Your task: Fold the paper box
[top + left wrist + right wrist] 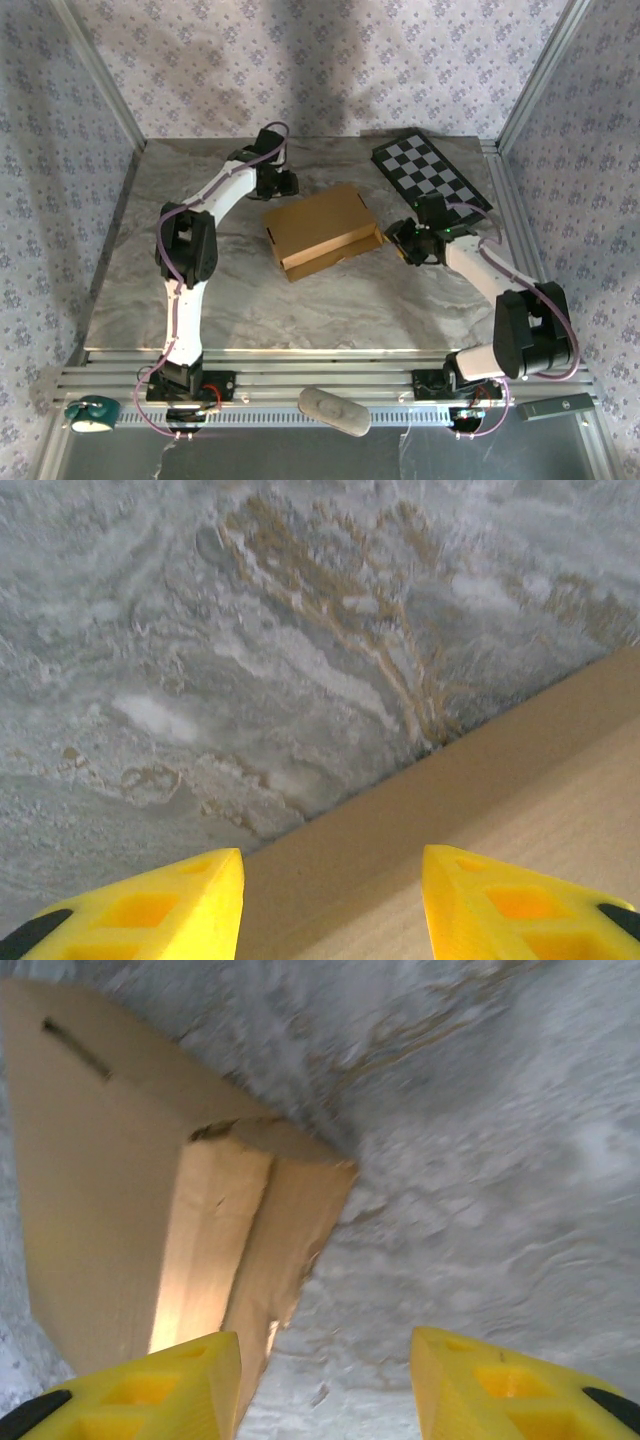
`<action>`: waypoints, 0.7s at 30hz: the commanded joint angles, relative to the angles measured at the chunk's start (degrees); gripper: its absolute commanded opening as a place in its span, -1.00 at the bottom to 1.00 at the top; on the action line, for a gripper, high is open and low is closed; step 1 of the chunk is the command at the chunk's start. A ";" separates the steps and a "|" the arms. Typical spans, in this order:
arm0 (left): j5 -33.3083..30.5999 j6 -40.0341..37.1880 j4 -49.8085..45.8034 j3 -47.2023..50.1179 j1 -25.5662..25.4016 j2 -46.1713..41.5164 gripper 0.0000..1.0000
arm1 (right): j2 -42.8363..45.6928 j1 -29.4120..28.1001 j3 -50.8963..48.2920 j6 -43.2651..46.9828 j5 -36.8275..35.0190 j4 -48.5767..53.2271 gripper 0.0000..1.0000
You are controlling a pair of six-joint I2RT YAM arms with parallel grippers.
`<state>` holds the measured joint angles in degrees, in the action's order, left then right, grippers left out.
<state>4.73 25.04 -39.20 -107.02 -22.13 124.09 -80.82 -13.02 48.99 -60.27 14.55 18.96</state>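
A shallow tan-brown corrugated cardboard box (322, 230) lies skewed at the middle of the overhead frame on the grey-veined marble counter (250, 300). Its top panel is down over the base, with a narrow dark gap along its lower edge. My left tool (286, 184) sits just beside the box's upper-left corner. In the left wrist view its yellow fingers (190, 900) stand apart at the bottom of the frame, gripping nothing, with the box's flat top and one side wall (520, 780) filling the lower right. My right tool (405, 240) is just off the box's right-hand end. In the right wrist view its yellow fingers (180, 1385) are likewise spread with bare counter between them. There the box (90, 1190) fills the left of the frame, with a folded end flap brightly lit. A black-and-white checkerboard panel (432, 175) lies at the upper right of the overhead frame, apart from the box.
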 commanded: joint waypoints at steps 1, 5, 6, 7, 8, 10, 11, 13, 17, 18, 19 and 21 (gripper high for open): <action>0.10 -1.23 -3.50 2.64 0.00 -0.23 -0.04 | -2.74 3.29 0.25 3.72 4.23 -0.16 -0.01; 0.91 0.14 -1.98 8.78 -0.24 -4.06 -0.06 | -7.52 6.55 2.92 5.64 6.77 -0.32 -0.01; 1.33 0.55 -1.75 10.05 -0.28 -4.98 -0.07 | -8.81 7.06 3.80 6.05 7.07 -0.26 -0.02; 1.61 0.84 -1.51 11.24 -0.36 -5.60 -0.08 | -9.91 7.27 4.75 6.68 7.10 -0.01 -0.04; 1.94 1.29 -1.17 12.58 -0.40 -6.31 -0.08 | -11.18 7.24 6.19 7.84 6.79 0.43 -0.09; 2.22 1.91 -0.63 14.63 -0.71 -7.64 -0.09 | -14.18 6.80 8.95 10.40 5.93 1.56 -0.25; 2.22 2.02 -0.42 15.43 -0.93 -8.38 -0.09 | -15.80 6.62 10.54 11.93 5.77 1.98 -0.36; 1.63 2.23 -0.47 15.89 -1.24 -9.64 -0.09 | -18.99 6.25 13.89 15.19 5.75 3.47 -0.45; 0.99 2.94 -2.27 12.79 -1.63 -11.43 -0.08 | -23.11 5.98 18.84 13.86 8.28 8.00 -0.45; 0.98 3.08 -2.62 11.89 -1.73 -11.78 -0.07 | -22.74 6.24 18.67 10.37 8.29 8.86 -0.42; 0.89 3.02 -2.83 11.32 -1.77 -12.06 -0.07 | -22.07 6.56 18.48 6.98 7.94 10.71 -0.42; 0.37 2.45 -2.96 10.37 -1.62 -12.23 -0.05 | -20.33 7.11 18.14 -0.72 6.81 14.62 -0.44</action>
<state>5.98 27.29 -40.45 -93.25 -23.66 114.91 -102.87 -6.61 66.50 -51.92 21.41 25.10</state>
